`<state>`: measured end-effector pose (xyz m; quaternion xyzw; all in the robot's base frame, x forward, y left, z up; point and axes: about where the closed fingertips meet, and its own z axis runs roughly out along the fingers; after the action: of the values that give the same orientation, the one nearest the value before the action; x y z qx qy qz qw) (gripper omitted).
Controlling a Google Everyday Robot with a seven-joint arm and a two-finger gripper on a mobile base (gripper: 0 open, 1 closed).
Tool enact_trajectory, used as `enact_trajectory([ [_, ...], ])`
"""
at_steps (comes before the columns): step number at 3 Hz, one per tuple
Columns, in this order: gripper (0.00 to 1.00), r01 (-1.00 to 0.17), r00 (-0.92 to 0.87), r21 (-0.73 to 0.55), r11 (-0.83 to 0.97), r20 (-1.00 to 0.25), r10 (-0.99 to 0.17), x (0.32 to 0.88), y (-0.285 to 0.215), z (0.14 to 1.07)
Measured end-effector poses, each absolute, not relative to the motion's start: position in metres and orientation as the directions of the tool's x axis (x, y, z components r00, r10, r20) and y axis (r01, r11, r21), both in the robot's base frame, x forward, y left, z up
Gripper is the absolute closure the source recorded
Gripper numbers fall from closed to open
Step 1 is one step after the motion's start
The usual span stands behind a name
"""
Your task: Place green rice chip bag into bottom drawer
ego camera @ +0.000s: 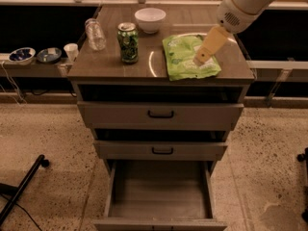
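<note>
1. Reach step: gripper (199,58) poised over the green rice chip bag (180,57), which lies flat on the desk (106,65); can't tell whether the gripper is open.
2. Next: lower, grasp bag, carry to open bottom drawer (159,196).

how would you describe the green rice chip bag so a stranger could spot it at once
Start at the top of the grey wood-look drawer cabinet. On its right half lies a flat, crinkly lime-green snack bag with a white label panel, the robot's tan gripper at its right side. Unlike the upright green patterned soda can to its left, it is flat and larger.
</note>
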<state>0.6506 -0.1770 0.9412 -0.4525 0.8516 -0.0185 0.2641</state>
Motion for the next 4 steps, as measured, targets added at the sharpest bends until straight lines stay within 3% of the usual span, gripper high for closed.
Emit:
enact_trajectory([
  [1, 0.0, -0.673, -0.526, -0.258, 0.693, -0.491, -0.694, 0.705, -0.158, 0.911],
  [3, 0.0, -0.518, -0.68, -0.157, 0.841, -0.521, -0.516, 0.754, -0.152, 0.854],
  [4, 0.17, -0.523, -0.715, -0.099, 0.847, -0.491, -0.498, 0.762, -0.132, 0.825],
])
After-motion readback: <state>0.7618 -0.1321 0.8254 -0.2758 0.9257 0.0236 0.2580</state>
